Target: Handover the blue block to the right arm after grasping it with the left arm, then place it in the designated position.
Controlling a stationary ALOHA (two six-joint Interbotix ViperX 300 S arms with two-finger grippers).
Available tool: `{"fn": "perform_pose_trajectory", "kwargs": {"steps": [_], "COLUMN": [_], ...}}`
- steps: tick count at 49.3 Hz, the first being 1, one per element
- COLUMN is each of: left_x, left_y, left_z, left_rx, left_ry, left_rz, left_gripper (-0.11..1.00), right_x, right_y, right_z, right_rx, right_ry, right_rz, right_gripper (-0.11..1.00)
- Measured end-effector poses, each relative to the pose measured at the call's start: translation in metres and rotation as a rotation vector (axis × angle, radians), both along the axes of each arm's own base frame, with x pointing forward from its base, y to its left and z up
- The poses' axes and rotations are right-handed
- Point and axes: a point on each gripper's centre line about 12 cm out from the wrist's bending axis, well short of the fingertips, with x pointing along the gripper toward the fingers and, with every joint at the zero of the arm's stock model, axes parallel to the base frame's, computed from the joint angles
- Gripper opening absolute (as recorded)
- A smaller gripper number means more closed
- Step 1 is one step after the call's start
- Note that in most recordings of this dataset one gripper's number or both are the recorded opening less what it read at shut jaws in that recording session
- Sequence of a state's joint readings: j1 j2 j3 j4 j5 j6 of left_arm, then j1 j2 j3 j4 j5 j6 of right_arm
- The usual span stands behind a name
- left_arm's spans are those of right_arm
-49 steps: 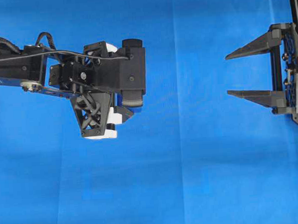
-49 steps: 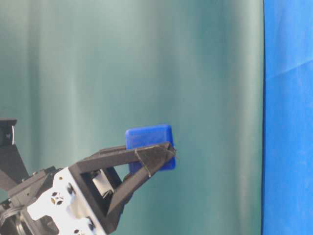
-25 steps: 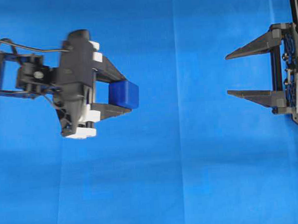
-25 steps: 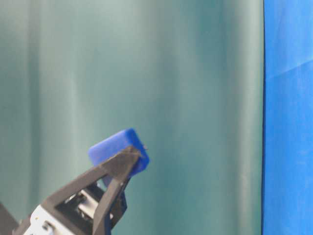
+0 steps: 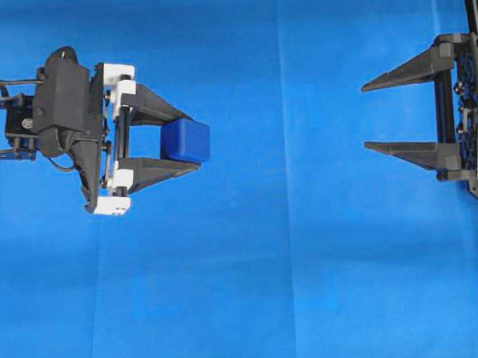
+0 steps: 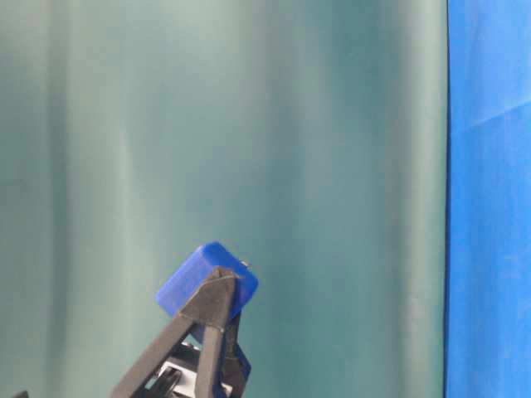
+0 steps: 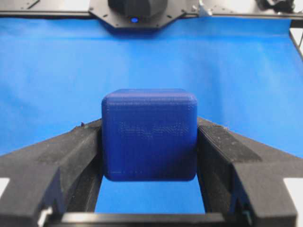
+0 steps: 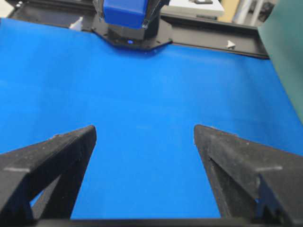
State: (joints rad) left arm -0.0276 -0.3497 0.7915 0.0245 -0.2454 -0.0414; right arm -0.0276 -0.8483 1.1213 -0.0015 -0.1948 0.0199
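Observation:
The blue block (image 5: 185, 142) is a dark-blue cube with rounded edges, held off the cloth at the left of the overhead view. My left gripper (image 5: 195, 139) is shut on the blue block, its two black fingers pressing opposite faces and pointing right. The left wrist view shows the block (image 7: 149, 139) filling the gap of that gripper (image 7: 149, 127). At table level the block (image 6: 207, 278) pokes above one finger (image 6: 211, 311). My right gripper (image 5: 364, 119) stands open and bare at the right edge, facing left. Between its fingertips (image 8: 144, 130) lies only cloth, with the block (image 8: 124, 12) far ahead.
A bright blue cloth (image 5: 292, 264) covers the whole table. A wide stretch of cloth separates the two grippers. A black frame rail (image 8: 213, 42) runs along the far edge, and a teal curtain (image 6: 249, 124) hangs behind the scene.
My left wrist has turned over, so the fingers now lie flat and point right with the block between them. The block has shifted slightly left. The right gripper has not moved.

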Motion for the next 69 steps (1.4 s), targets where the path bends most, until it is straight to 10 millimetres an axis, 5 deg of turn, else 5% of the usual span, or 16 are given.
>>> {"fn": "perform_pose_trajectory", "kwargs": {"steps": [30,69], "left_x": [-0.001,-0.001], "left_y": [0.001,0.003], "left_z": [0.002,0.002], "left_rx": [0.001,0.000], "left_ry": [-0.017,-0.017], "left_rz": [0.002,0.008], "left_gripper": [0.48,0.49], "right_x": [0.002,0.007], "right_y": [0.001,0.010], "right_z": [0.003,0.022], "right_rx": [-0.080,-0.960], "right_ry": [-0.003,-0.049], "right_rz": [0.014,0.138], "right_gripper": [0.97,0.95]}}
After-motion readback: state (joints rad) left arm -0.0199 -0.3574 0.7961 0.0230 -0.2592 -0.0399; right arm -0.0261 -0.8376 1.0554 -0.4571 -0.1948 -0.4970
